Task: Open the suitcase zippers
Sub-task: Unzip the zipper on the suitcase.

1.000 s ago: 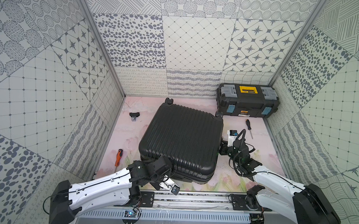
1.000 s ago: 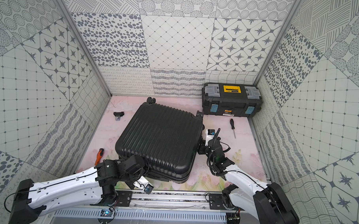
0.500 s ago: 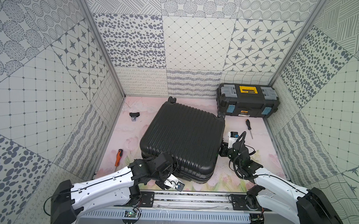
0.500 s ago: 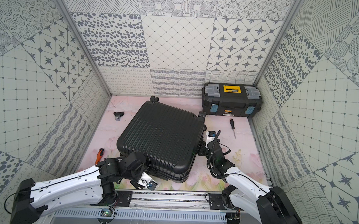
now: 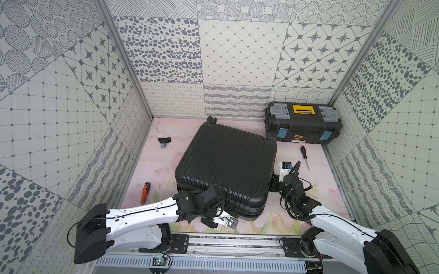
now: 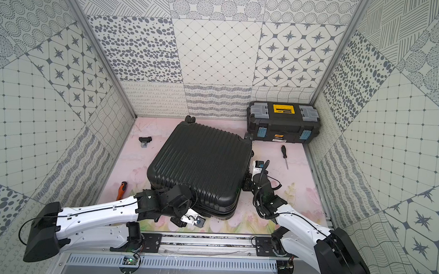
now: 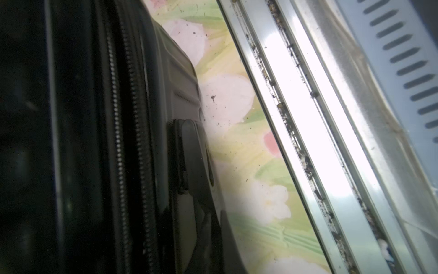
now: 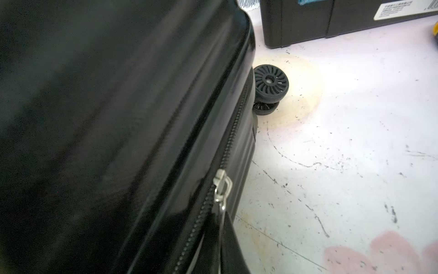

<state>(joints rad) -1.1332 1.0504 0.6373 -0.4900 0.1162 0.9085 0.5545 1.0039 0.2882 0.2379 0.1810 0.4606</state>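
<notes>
Where the right wrist view looks along the seam, the right gripper has its dark fingers pressed together on the silver zipper pull. The pull sits partway along the zip line on the suitcase's right side, short of a caster wheel. The left gripper is closed tight, low at the suitcase's near edge beside the zipper teeth; whether it pinches anything I cannot tell. The black ribbed suitcase lies flat and askew in the middle of the floral mat. A black toolbox stands by the back wall, with a black-handled screwdriver just in front of it. An orange-handled screwdriver lies near the left wall.
</notes>
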